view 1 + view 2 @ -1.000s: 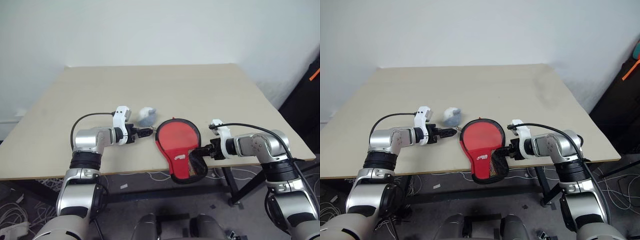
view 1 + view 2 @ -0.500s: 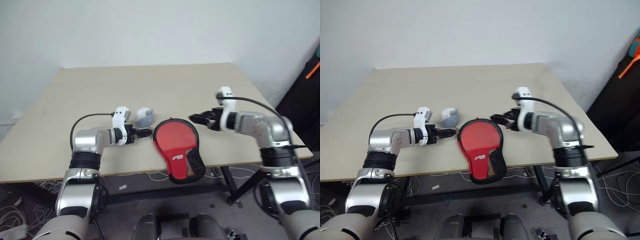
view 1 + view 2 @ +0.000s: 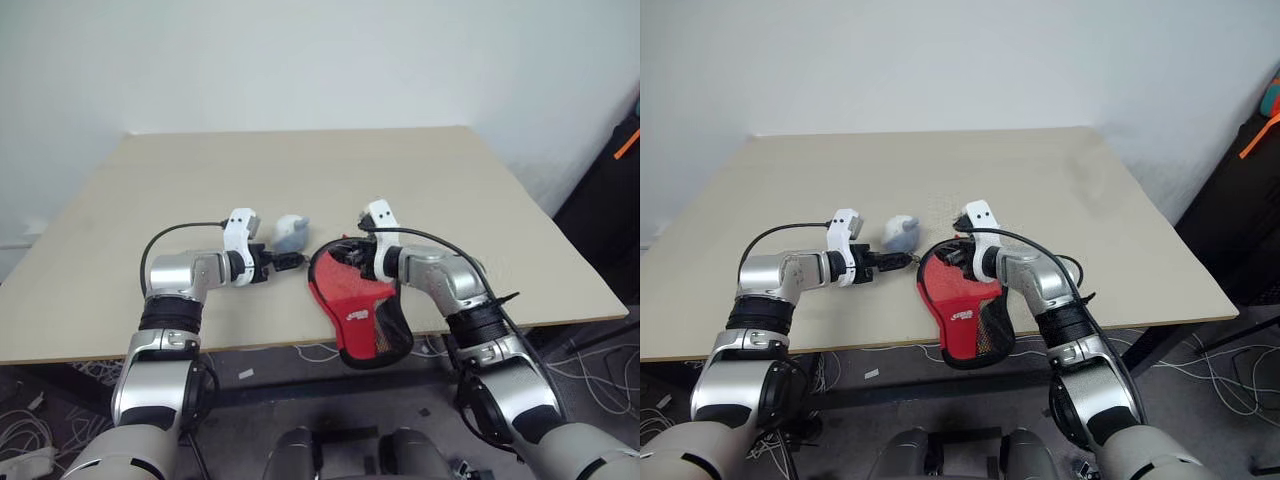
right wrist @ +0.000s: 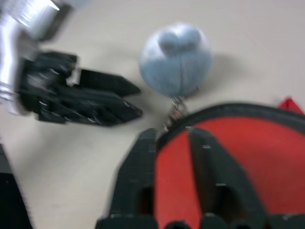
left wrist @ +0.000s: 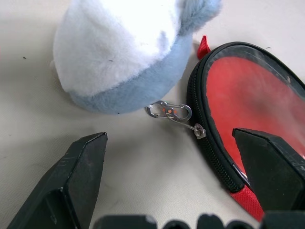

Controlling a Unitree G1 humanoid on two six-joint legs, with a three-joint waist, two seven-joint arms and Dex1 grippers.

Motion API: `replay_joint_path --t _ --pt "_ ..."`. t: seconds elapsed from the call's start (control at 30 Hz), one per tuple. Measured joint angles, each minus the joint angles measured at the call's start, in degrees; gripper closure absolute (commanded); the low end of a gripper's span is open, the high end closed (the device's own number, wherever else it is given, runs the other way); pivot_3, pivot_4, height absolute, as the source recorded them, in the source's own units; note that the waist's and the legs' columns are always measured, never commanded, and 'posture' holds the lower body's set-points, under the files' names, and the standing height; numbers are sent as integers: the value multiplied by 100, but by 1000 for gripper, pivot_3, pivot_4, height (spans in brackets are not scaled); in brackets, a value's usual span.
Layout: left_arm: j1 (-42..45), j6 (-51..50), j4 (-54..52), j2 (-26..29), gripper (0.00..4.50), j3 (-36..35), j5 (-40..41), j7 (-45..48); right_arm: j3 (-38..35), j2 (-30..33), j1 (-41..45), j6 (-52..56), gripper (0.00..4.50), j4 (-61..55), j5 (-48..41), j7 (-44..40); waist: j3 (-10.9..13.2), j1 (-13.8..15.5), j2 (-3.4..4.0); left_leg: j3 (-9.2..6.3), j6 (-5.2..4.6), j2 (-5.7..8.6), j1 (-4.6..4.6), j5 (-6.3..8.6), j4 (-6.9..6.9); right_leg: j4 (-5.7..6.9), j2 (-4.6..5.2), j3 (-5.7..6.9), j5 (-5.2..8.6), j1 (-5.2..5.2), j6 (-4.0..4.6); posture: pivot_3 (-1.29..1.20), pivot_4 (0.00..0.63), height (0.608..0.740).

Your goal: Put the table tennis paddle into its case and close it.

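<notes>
The case [image 3: 372, 338] lies at the table's near edge, its narrow end hanging over the edge. The table tennis paddle [image 5: 248, 90] is inside, its red face showing through the clear side. My right gripper [image 3: 346, 256] sits at the round end's far rim and is still closing above that rim, which lies flat. My left gripper [image 5: 169, 136] is open just left of the case, low over the table. The zip pull [image 5: 198, 131] and its small metal clip [image 5: 169, 111] lie between the left gripper's fingers. A grey-white soft ball [image 3: 292, 232] hangs on that clip.
The pale wooden table [image 3: 300, 170] stretches bare behind the arms up to a white wall. Past the table's right edge stand dark things with an orange part [image 3: 628, 145]. Cables lie on the floor under the near edge.
My right gripper left the case's narrow end, swung up and left to the round end's rim, and is still closing there. The rim stayed flat. The left gripper stayed put and open.
</notes>
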State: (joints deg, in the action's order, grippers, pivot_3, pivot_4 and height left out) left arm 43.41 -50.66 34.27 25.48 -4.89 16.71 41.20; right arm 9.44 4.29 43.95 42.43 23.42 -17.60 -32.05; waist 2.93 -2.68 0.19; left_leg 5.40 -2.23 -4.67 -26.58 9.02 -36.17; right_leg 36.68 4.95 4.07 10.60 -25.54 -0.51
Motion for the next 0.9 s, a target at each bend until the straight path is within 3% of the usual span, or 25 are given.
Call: replay_joint_path --t 0.47,0.9 --pt "17 135 11 -9 0 -87 6 -125 182 -458 -9 -1604 4452 1497 874 389 -1 -2 -1 3 2 0 2 -1 -4 2 0 -2 -1 4 -1 0 0 722" --pt "163 214 24 -23 0 -328 169 -252 122 -564 86 -1680 4452 1716 1108 438 -2 0 -3 -1 3 -1 9 -2 -4 4 0 2 -7 5 7 0 0 722"
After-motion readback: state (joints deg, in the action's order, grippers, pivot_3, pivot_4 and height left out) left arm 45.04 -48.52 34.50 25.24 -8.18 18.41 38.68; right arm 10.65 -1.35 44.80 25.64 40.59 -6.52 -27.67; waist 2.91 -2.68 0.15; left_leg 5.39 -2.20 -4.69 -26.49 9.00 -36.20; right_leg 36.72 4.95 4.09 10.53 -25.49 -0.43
